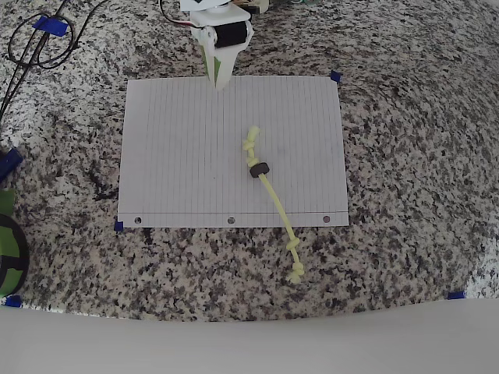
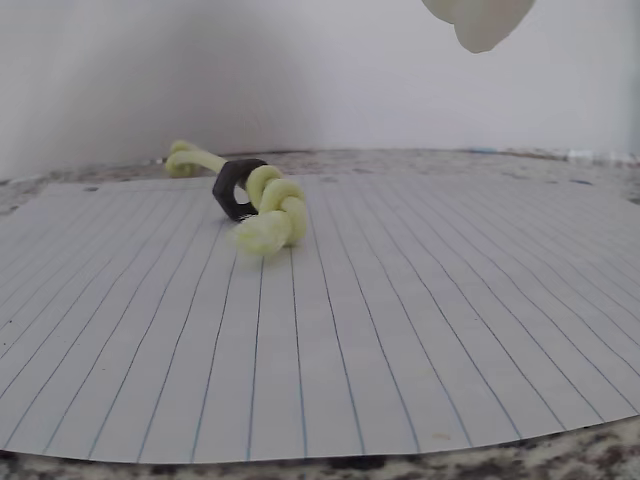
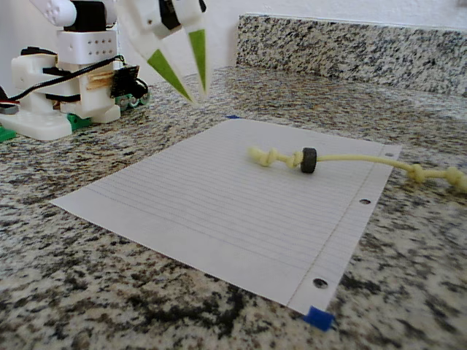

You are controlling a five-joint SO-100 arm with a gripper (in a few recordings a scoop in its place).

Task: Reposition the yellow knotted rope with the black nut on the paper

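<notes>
The paper's (image 1: 179,156) punched edge lets the limp, light yellow knotted rope (image 1: 274,196) trail off; probably grip beside the black nut (image 1: 258,168), gripper (image 3: 191,89) slightly parted, empty.

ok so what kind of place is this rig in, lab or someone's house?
Probably a home kitchen counter, not a lab bench: a speckled granite countertop with a matching granite backsplash against a plain white wall. Blue tape markers around the paper suggest an improvised recording setup.
</notes>
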